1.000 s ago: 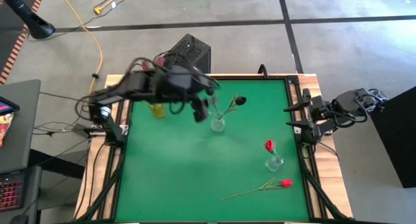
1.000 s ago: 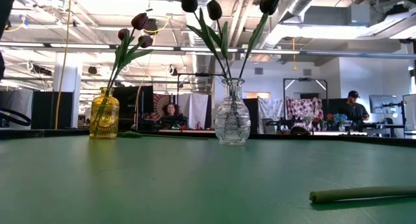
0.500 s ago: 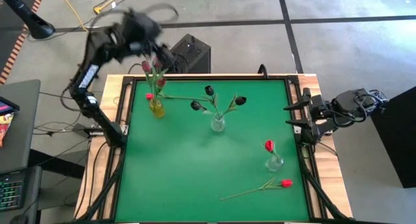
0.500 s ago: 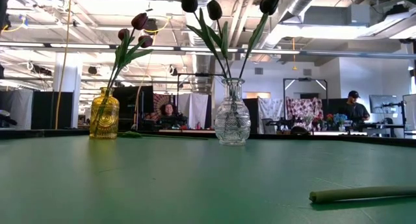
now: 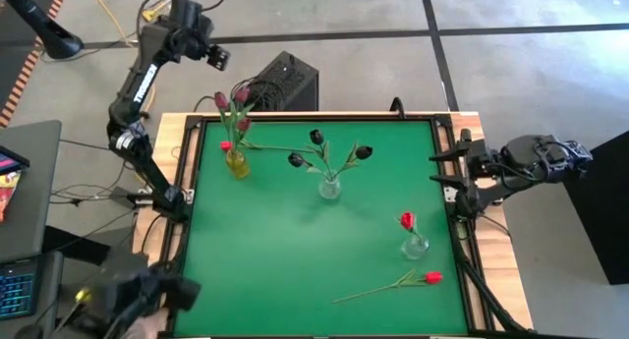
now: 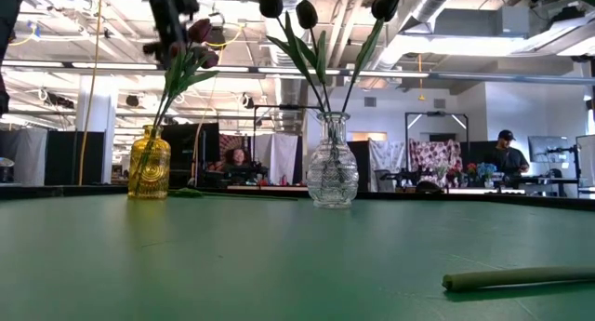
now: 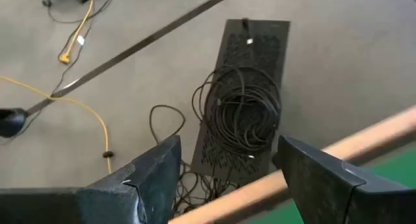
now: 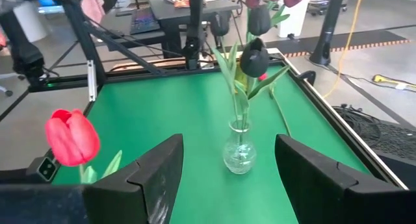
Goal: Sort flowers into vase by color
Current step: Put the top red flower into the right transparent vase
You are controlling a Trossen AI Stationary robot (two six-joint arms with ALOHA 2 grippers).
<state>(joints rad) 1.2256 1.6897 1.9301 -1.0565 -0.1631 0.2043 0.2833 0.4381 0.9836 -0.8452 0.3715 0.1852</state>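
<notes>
The yellow vase (image 5: 236, 164) (image 6: 149, 163) at the far left holds pink-maroon tulips (image 5: 232, 101). A clear vase (image 5: 329, 189) (image 6: 332, 172) (image 8: 238, 152) in the middle holds three dark tulips (image 5: 316, 137) (image 8: 253, 58). A small clear vase (image 5: 415, 246) holds one red tulip (image 5: 407, 221) (image 8: 71, 136). Another red tulip (image 5: 430, 277) lies flat on the mat, and its stem end (image 6: 521, 279) shows in the low view. My left gripper (image 5: 212, 55) (image 7: 231, 152) is open, raised beyond the table's far-left corner. My right gripper (image 5: 442, 178) (image 8: 227, 146) is open at the right edge.
A black box with coiled cables (image 5: 290, 79) (image 7: 244, 100) sits on the floor behind the far edge. A wooden frame (image 5: 462, 221) borders the green mat. A dark blurred thing (image 5: 128, 298) is at the near-left corner. Bare mat lies between the vases and the near edge.
My left arm has swung away from above the clear vase and toward the far-left, ending high beyond the table's far-left corner. The vases and tulips have not moved. A dark blurred thing has come into view at the near-left corner.
</notes>
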